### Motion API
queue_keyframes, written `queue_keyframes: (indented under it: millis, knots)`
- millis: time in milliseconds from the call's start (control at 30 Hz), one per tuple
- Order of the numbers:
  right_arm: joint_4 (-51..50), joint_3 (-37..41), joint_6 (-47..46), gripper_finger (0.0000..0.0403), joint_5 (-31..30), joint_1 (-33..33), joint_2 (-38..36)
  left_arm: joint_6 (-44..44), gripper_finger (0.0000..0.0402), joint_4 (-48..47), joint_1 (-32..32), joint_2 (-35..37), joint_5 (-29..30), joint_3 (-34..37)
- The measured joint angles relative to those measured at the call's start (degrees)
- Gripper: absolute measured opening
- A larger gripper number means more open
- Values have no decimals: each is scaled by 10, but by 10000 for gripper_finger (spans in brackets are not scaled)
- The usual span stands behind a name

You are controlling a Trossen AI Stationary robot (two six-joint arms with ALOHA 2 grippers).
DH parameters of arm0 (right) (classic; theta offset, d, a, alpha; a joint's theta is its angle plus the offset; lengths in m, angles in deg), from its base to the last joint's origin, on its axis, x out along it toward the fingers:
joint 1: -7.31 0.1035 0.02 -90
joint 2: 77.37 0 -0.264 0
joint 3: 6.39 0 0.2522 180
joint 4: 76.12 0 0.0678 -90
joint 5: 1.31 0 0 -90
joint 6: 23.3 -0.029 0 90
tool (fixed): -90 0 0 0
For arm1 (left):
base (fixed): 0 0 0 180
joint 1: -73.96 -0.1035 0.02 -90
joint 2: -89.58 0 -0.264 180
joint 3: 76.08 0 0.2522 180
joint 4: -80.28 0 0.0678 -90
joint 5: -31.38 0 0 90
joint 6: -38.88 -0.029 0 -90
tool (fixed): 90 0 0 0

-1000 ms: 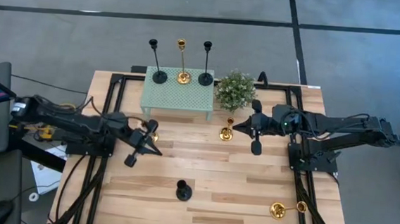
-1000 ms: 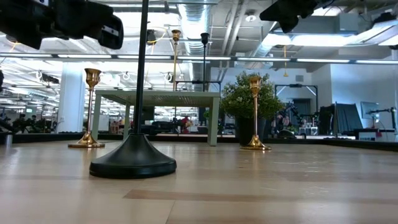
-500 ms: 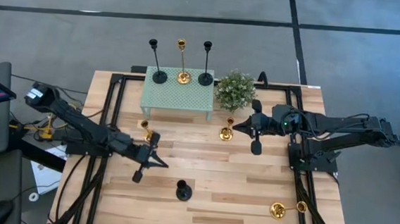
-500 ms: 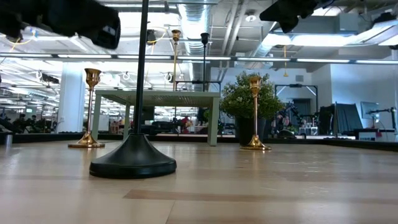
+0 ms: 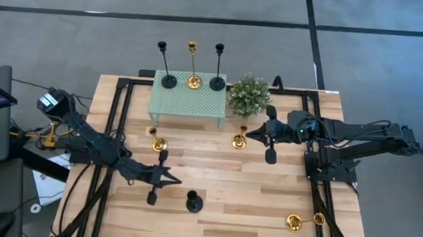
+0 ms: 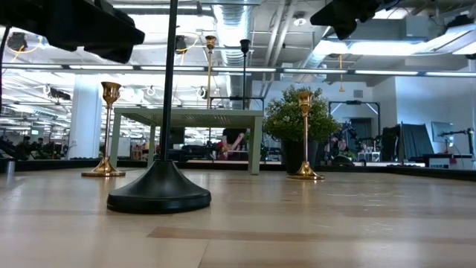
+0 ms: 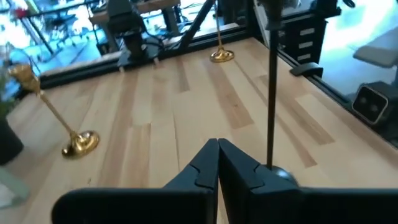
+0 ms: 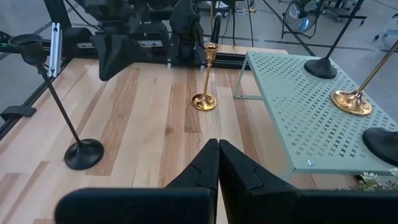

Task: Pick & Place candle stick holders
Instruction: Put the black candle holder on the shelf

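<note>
A black candle stick holder (image 5: pixel 194 202) stands on its base near the table's front; it also shows in the left wrist view (image 7: pixel 270 93) and the low view (image 6: pixel 158 195). My left gripper (image 5: pixel 176 179) is shut and empty, just left of it and raised above the table. Two gold holders (image 5: pixel 158 141) (image 5: pixel 238 140) stand in front of the mint-green little table (image 5: pixel 188 100). A third gold holder (image 5: pixel 297 222) stands on its base at the front right. Two black holders (image 5: pixel 168 79) (image 5: pixel 217 81) and a gold one (image 5: pixel 193 79) stand on the little table. My right gripper (image 5: pixel 249 134) is shut and empty, right of the middle gold holder.
A bushy green potted plant (image 5: pixel 249 96) stands at the little table's right end, just behind my right gripper. Bare wood lies in the table's middle and along its front left. Black frame rails run along the table's left and right edges.
My left gripper has gone from beside the left gold holder toward the table's near edge and a little right, toward the black holder at the front. It has stayed shut. That gold holder stands where it was.
</note>
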Motion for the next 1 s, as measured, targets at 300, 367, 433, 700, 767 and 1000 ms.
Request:
queue_keyframes:
  millis: [300, 367, 433, 700, 767, 1000]
  knots:
    - [-10, 0, -6, 0, 1, 0, 4, 45, 63, 33, -3, -47, -82, 0]
    - [-11, 0, -15, 0, 2, 0, 3, 44, 82, 53, -3, -64, -90, 0]
    - [-20, 0, -20, 0, 2, 0, -1, 43, 101, 67, -6, -78, -91, 0]
    - [-44, 0, -34, 0, 1, 0, -29, 60, 186, 113, -29, -106, -91, 0]
    - [-47, 0, -32, 0, 1, 0, -36, 73, 205, 131, -30, -115, -99, 0]
    - [-51, 0, -34, 0, 1, 0, -46, 75, 254, 189, -30, -157, -110, 0]
